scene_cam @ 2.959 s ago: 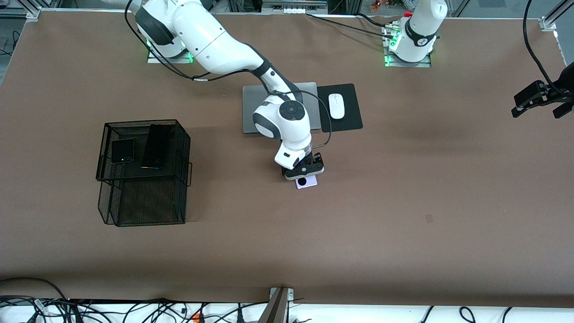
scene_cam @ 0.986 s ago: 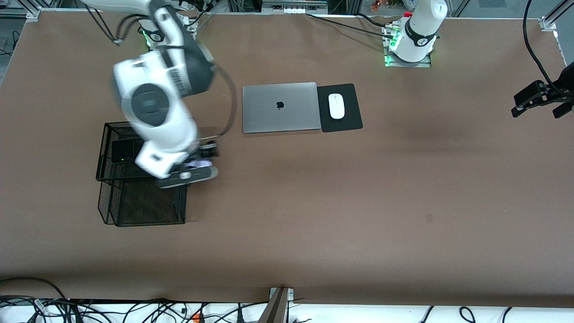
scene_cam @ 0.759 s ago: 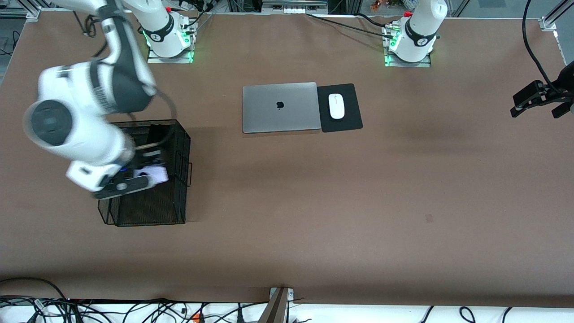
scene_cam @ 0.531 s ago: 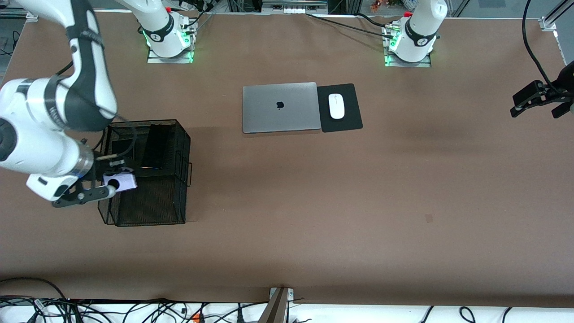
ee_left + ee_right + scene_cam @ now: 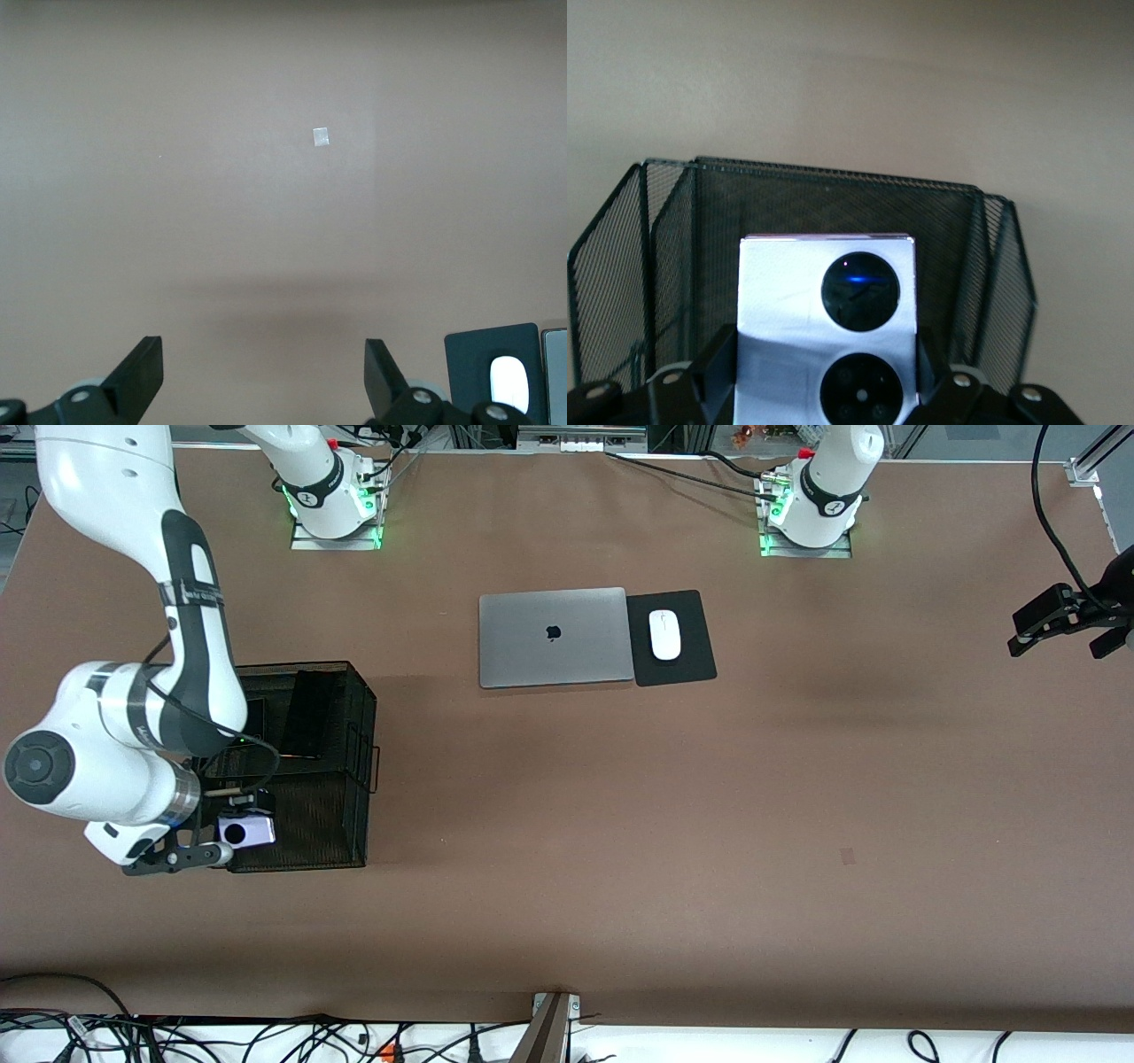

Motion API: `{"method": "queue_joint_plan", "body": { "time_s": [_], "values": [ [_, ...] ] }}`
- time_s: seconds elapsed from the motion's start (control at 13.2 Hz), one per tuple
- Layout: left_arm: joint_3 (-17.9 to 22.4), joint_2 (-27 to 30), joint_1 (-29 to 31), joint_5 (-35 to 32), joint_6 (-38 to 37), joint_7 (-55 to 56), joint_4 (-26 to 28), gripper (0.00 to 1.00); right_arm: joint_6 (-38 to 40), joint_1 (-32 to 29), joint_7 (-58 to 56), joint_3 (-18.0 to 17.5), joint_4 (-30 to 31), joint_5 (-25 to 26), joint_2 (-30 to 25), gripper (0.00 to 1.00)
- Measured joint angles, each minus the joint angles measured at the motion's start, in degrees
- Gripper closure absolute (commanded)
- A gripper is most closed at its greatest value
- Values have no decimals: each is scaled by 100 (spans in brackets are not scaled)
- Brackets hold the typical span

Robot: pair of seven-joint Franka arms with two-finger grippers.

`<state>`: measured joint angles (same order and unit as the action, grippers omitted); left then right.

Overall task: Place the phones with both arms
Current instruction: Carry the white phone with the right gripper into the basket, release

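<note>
My right gripper is shut on the lilac-white phone and holds it over the part of the black mesh basket nearest the front camera. In the right wrist view the phone shows two round black lenses, with the fingers pressed on its edges and the basket's mesh wall past it. The long slim black phone lies on the basket's raised tier. The small black phone there is mostly hidden by the right arm. My left gripper waits open over the left arm's end of the table, its jaws empty.
A closed grey laptop lies at mid-table near the bases. Beside it are a black mouse pad and a white mouse. The left wrist view shows the pad and mouse. Brown tabletop surrounds the basket.
The right arm has swung from mid-table to the basket with the lilac-white phone, then drawn it toward the front camera over the basket's nearer part. The left arm has not moved.
</note>
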<state>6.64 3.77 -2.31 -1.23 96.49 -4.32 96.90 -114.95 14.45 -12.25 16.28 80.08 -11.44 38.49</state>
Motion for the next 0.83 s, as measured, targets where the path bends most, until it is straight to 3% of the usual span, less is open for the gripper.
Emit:
{"method": "queue_joint_plan", "body": {
  "time_s": [0.3,0.38,0.46,0.53,0.83],
  "values": [
    [-71,-46,-5,0,13,0,0,0,-235,1,34,-2,-5,-330,370,90],
    [-71,-54,-5,0,33,0,0,0,-263,0,55,-2,-5,-345,433,75],
    [-71,-56,-5,0,42,0,0,0,-274,0,103,-2,-5,-348,480,43],
    [-71,-56,-5,0,47,0,0,0,-278,0,160,-2,-5,-349,512,0],
    [-71,-63,-5,0,51,0,0,0,-284,-1,293,-1,-23,-352,547,0]
  ]
}}
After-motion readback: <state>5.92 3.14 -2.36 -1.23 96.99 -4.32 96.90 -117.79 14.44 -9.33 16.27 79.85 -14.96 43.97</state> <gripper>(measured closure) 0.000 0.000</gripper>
